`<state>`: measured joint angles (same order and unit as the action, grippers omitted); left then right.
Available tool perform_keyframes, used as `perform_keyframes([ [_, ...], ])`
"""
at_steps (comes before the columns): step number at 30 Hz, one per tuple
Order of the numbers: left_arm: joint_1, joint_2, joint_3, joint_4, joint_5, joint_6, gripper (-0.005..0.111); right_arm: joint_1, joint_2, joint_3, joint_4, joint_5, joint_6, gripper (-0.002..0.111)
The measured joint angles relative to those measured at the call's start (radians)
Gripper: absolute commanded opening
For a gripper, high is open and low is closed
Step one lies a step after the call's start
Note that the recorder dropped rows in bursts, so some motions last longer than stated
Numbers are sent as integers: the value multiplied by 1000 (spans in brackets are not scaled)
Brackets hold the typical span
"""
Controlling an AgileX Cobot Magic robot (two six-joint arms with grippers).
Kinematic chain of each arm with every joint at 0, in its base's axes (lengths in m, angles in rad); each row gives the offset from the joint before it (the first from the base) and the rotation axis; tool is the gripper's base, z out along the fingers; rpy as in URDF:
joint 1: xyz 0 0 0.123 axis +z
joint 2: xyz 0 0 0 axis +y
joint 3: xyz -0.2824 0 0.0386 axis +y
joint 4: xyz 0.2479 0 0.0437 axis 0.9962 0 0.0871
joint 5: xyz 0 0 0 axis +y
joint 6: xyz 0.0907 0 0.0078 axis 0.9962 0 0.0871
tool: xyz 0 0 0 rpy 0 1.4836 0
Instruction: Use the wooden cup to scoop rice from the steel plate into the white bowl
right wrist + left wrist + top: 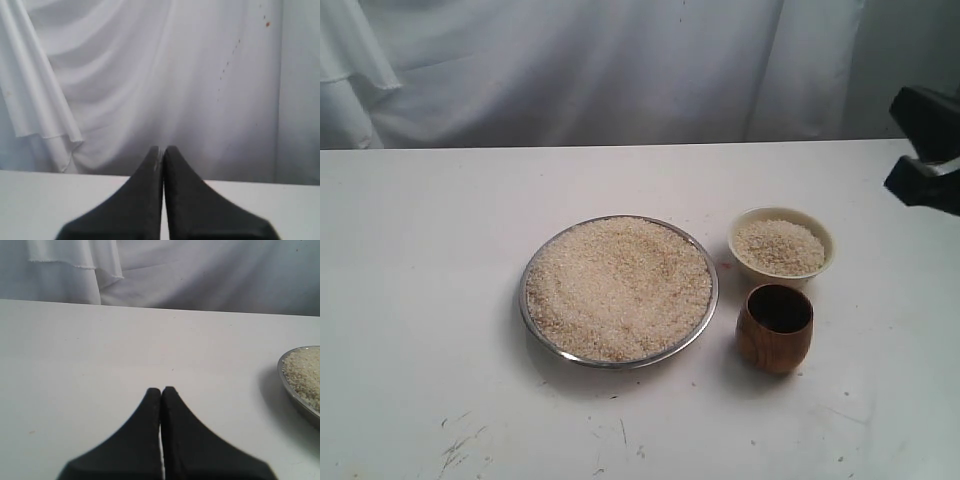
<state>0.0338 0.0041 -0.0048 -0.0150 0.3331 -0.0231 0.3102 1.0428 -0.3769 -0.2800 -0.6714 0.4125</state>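
The steel plate lies mid-table, heaped with rice; its edge shows in the left wrist view. To its right the white bowl holds rice. In front of the bowl the wooden cup stands upright with a dark inside. My left gripper is shut on nothing, over bare table left of the plate; it is out of the exterior view. My right gripper is shut and empty, facing the white curtain. A dark part of the right arm shows at the right edge, above and beyond the bowl.
A white table carries everything, with faint scuff marks near the front left. A white curtain hangs behind the table's far edge.
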Motion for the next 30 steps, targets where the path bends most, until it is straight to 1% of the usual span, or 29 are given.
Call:
perform_keyframes([
  [2,0,0,0,0,0,0,0,0,-47,0,10,24,-5,0],
  [5,0,0,0,0,0,0,0,0,-151,0,16,138,-10,0],
  [9,0,0,0,0,0,0,0,-8,-316,0,18,385,-19,0],
  [11,0,0,0,0,0,0,0,-34,-377,0,18,478,-21,0],
  [15,0,0,0,0,0,0,0,-135,-507,0,23,627,-21,0],
  [21,0,0,0,0,0,0,0,-285,-652,0,26,791,-21,0],
  [25,0,0,0,0,0,0,0,-303,-738,0,37,916,-21,0],
  [30,0,0,0,0,0,0,0,-303,-770,0,71,937,-21,0],
])
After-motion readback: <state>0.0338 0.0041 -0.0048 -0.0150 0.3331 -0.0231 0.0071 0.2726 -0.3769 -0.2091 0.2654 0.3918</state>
